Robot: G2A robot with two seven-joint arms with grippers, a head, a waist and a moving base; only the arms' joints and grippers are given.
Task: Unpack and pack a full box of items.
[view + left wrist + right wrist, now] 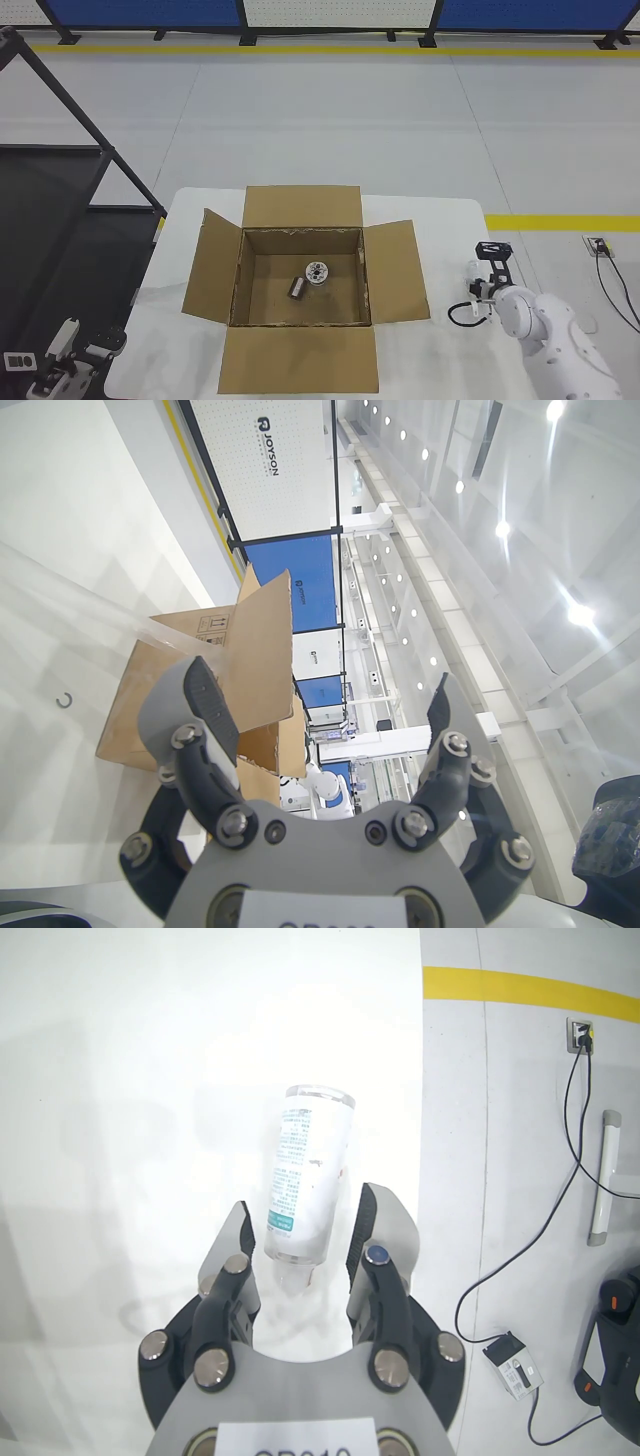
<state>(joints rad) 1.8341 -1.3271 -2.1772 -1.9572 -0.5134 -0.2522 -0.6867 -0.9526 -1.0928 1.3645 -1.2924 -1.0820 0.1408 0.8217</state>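
Box (300,208) sits open mid-counter (440,215) with its flaps splayed. A dark cylinder (297,288) and a round part (317,271) lie on its floor, so unpacking looks unfinished. Right jaws stand spread either side of a clear bottle (307,1173) lying near the counter's right edge, seemingly not touching it. Left jaws, spread and empty, hang off the counter's left side, likely to stay clear.

Your left gripper (321,674) is hanging low on your left, tilting upward with jaws gaping wide. Your right gripper (306,1199) is pointing down, jaws standing apart.
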